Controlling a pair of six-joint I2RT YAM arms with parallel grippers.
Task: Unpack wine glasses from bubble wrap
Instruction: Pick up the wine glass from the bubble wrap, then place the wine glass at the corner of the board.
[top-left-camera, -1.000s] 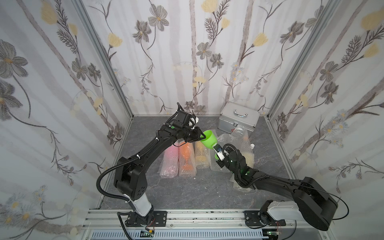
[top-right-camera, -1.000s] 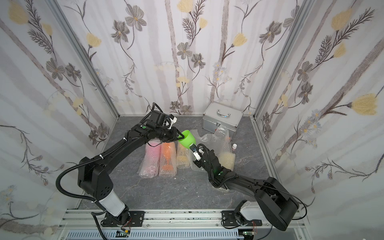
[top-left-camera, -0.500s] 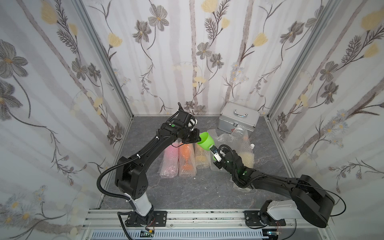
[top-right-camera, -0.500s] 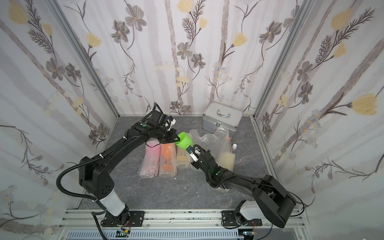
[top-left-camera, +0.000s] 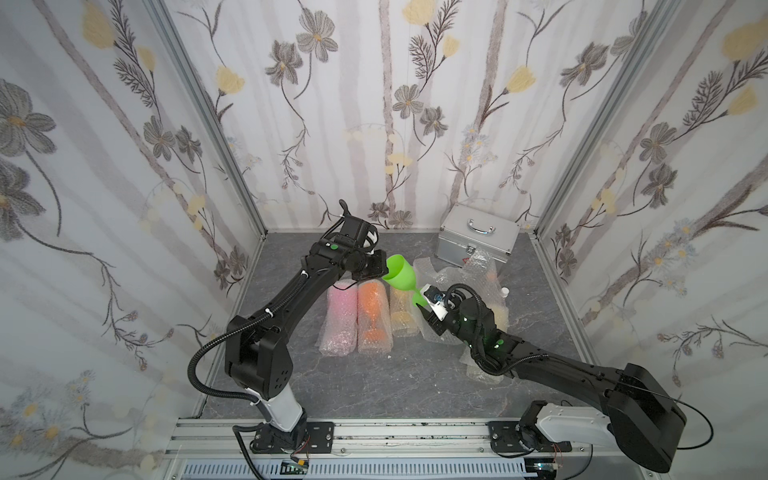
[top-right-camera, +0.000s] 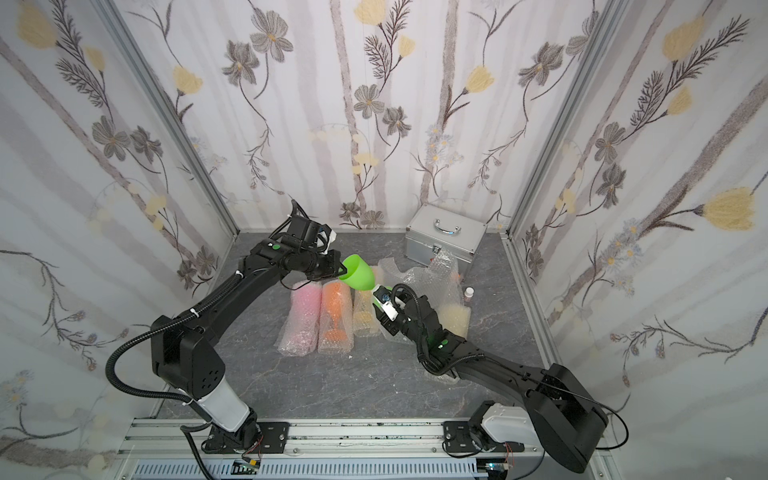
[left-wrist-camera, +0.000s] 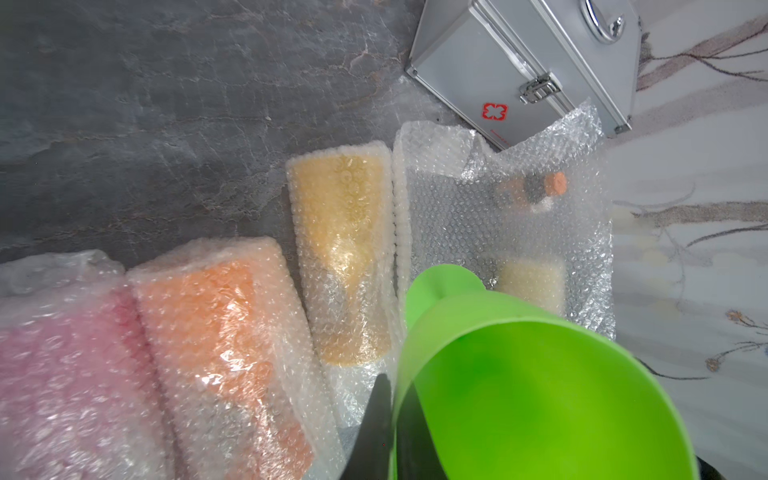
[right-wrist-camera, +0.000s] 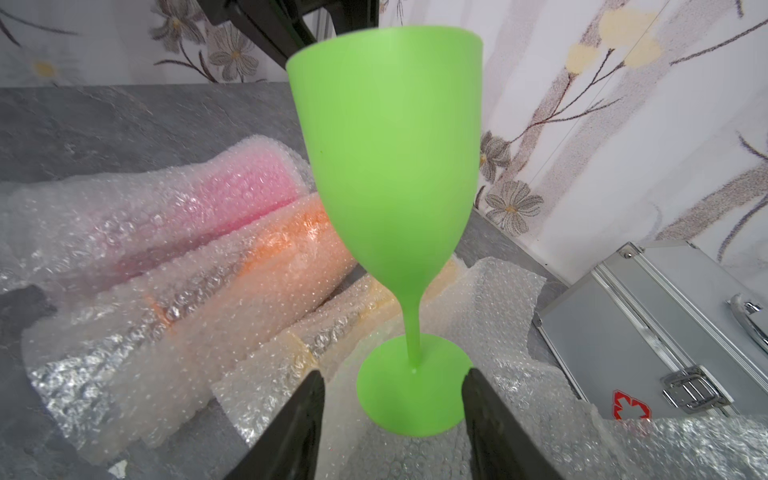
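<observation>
The left gripper (top-left-camera: 381, 271) is clamped tight on the rim of the bright green plastic wine glass (right-wrist-camera: 390, 145). It holds the glass in the air, tipped over, above the grey stone-look table (top-left-camera: 374, 382). The right gripper (right-wrist-camera: 392, 386) is loose. Its two black fingers (right-wrist-camera: 299, 424) stand apart on both sides of the glass's round flat foot, one right at the edge and the other with a gap. Below the glass, three rolls of bumpy, shiny bubble wrap lie side by side on the table. They are the pink roll (top-left-camera: 343, 316), the orange roll (top-left-camera: 372, 316), where a stemmed cup shape shows through, and the yellow roll (top-left-camera: 402, 311). Next to the yellow roll a flat crinkly sheet of clear bubble wrap (left-wrist-camera: 453, 216) is spread out. It lies just beside the shut silver metal case (top-left-camera: 478, 239), which has a handle, a clasp and a red cross mark. A small brown bottle with an orange cap (left-wrist-camera: 540, 189) shows blurry through the sheet. A pale yellow wrapped bundle (top-right-camera: 455, 319) lies beside the right arm, and a tiny white-capped bottle (top-right-camera: 468, 293) stands near it.
</observation>
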